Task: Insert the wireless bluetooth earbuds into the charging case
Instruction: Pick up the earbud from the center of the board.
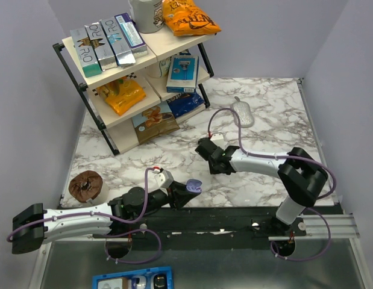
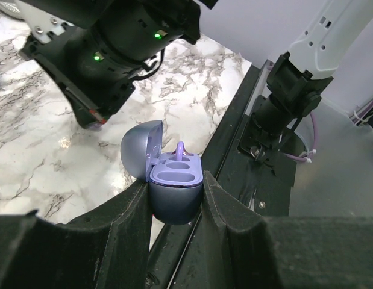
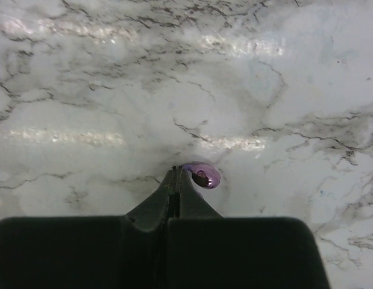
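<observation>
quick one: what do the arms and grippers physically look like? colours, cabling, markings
The left arm and right arm have white links between bulky black joint housings. A purple cable loops loosely along each. The left gripper has broad, blocky matte black fingers. The right gripper tapers to a fine point. Its body shows two green lights and a red tab.

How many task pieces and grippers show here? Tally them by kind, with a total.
Purple earbuds: 2
Charging case: 1
Grippers: 2, left gripper and right gripper
Total: 5
</observation>
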Robot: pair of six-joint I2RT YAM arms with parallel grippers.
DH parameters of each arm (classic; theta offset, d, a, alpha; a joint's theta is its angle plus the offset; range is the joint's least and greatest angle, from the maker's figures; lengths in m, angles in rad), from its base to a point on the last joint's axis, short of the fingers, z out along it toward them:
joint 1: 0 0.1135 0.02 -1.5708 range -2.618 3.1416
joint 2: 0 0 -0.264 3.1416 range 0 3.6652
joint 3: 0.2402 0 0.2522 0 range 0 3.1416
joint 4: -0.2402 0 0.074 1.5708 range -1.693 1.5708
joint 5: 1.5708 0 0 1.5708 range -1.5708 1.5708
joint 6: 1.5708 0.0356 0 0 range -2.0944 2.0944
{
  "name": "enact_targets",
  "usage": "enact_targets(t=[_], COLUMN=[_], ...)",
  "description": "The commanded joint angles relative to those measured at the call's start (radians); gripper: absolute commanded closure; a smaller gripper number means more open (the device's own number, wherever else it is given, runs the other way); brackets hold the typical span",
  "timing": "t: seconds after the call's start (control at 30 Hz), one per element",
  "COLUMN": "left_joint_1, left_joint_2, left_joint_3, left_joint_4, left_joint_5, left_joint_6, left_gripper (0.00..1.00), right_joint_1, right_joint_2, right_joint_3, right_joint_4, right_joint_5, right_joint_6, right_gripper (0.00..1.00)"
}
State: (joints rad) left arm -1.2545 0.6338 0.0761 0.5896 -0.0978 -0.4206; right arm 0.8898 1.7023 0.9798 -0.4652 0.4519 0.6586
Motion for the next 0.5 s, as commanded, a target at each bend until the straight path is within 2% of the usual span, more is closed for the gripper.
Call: enact_targets(t=[0.0, 0.23, 0.33, 0.4, 0.47], left_joint_1=[-0.01, -0.01, -0.008, -0.01, -0.006], left_joint_2=[0.004, -0.002, -0.022, -0.04, -0.088], left_joint_3=[0.013, 0.01, 0.013, 0.02, 0.039], left_joint_4=[0.021, 0.032, 0.012, -0.011, -0.077], left_joint_5=[-0.023, -0.048, -0.075, -0.112, -0.155], left_joint_6=[-0.001, 0.002, 0.006, 0.011, 0.019], left_gripper=[1.0, 1.0, 1.0, 1.0, 1.0], right_joint_1=[-0.008, -0.008, -0.009, -0.011, -0.011], right_joint_2=[-0.114, -0.348, -0.442, -0.504, -0.596], right_joint_3=[-0.056, -0.099, -0.108, -0.131, -0.145], right_joint_4=[-0.07, 0.005, 0.049, 0.109, 0.158], right_joint_5=[0.015, -0.09, -0.214, -0.353, -0.444], right_joint_6=[-0.025, -0.184, -0.272, -0.312, -0.344], right_gripper=[0.99, 0.99, 0.99, 0.99, 0.99])
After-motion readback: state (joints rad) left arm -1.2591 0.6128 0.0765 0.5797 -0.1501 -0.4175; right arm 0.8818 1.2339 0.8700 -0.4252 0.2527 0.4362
